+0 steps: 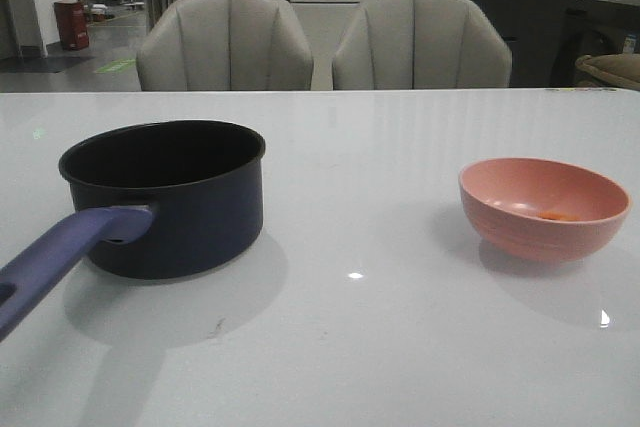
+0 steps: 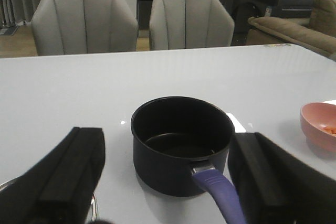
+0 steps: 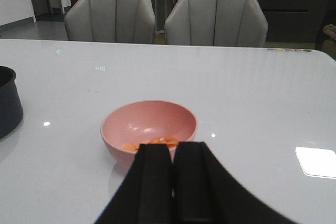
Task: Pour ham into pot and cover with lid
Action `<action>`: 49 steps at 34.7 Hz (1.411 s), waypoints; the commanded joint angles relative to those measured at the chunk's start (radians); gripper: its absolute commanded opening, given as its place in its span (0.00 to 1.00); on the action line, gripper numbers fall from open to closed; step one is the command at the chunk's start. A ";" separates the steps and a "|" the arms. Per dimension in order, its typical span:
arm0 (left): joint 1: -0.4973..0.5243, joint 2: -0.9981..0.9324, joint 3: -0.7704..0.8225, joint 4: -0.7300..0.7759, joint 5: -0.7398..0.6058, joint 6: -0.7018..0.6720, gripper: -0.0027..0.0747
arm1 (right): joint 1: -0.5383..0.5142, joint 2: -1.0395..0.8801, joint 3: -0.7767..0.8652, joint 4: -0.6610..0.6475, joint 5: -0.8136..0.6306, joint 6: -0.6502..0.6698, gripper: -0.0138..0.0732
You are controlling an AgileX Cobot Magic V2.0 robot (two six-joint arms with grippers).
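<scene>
The dark navy pot (image 1: 165, 197) stands on the left of the table, its purple-blue handle (image 1: 60, 257) pointing to the front left. It is empty in the left wrist view (image 2: 181, 145). My left gripper (image 2: 167, 139) is open just short of the pot, with the handle (image 2: 218, 195) between its fingers (image 2: 73, 177). The ham (image 3: 155, 142) lies in a salmon-pink bowl (image 3: 149, 124) on the right (image 1: 543, 207). My right gripper (image 3: 173, 150) is shut and empty, just short of the bowl. Only a thin shiny curved edge (image 2: 93, 207), maybe the lid's rim, shows beside the left finger.
Two grey chairs (image 1: 225, 42) (image 1: 420, 42) stand behind the table's far edge (image 1: 320, 90). The pot's side shows in the right wrist view (image 3: 8, 103), and the bowl shows in the left wrist view (image 2: 320, 127). White tabletop lies between pot and bowl.
</scene>
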 commanded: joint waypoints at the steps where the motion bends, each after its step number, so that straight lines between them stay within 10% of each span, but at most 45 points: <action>1: -0.023 0.007 -0.022 0.001 -0.098 0.000 0.72 | -0.004 -0.018 -0.010 -0.008 -0.087 -0.007 0.33; 15: -0.031 0.007 -0.022 0.001 -0.098 0.000 0.72 | -0.005 -0.017 -0.030 -0.012 -0.209 -0.008 0.33; 25: -0.031 0.007 -0.022 0.001 -0.098 0.000 0.72 | -0.004 0.192 -0.277 -0.012 0.118 -0.008 0.33; 41: -0.031 0.007 -0.022 0.001 -0.098 0.000 0.72 | -0.004 0.442 -0.336 -0.010 0.107 -0.007 0.34; 49: -0.031 0.007 -0.022 0.001 -0.098 0.000 0.72 | -0.004 0.778 -0.520 0.010 0.169 -0.006 0.68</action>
